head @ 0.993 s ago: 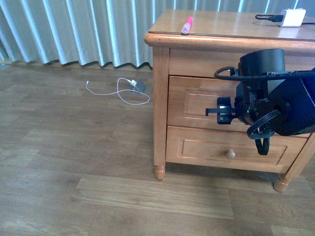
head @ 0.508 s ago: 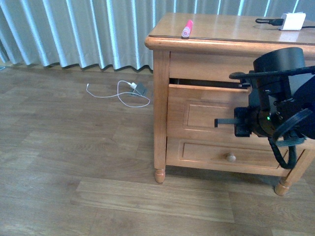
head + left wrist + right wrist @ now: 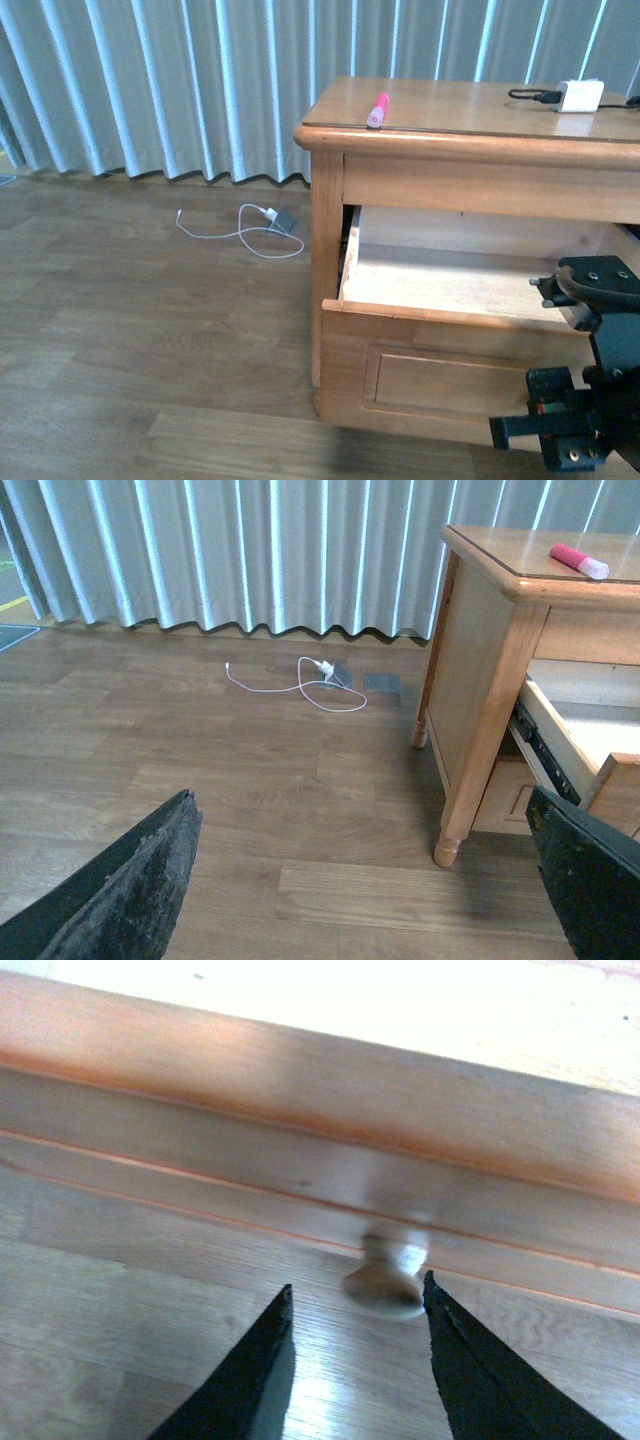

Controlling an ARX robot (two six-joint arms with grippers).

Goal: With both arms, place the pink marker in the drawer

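The pink marker (image 3: 378, 109) lies on the cabinet top near its front left edge; it also shows in the left wrist view (image 3: 578, 561). The upper drawer (image 3: 450, 285) stands pulled far out, its pale inside bare. My right gripper (image 3: 357, 1305) is open, its fingertips on either side of the drawer's round pale knob (image 3: 387, 1276), a little apart from it. The right arm (image 3: 590, 400) shows at the drawer front in the front view. My left gripper (image 3: 365, 815) is open and empty, held back toward the camera, higher than the cabinet top.
A white charger with its black cable (image 3: 578, 96) sits on the cabinet top at the back right. A white cable with a plug (image 3: 250, 225) lies on the wooden floor by the curtain (image 3: 150, 80). The cabinet's front leg (image 3: 450, 850) stands well away from my left gripper.
The upper drawer has come from shut to far open, with my right arm moving back toward the camera with it. The view has tilted and the marker has stayed on the cabinet top.
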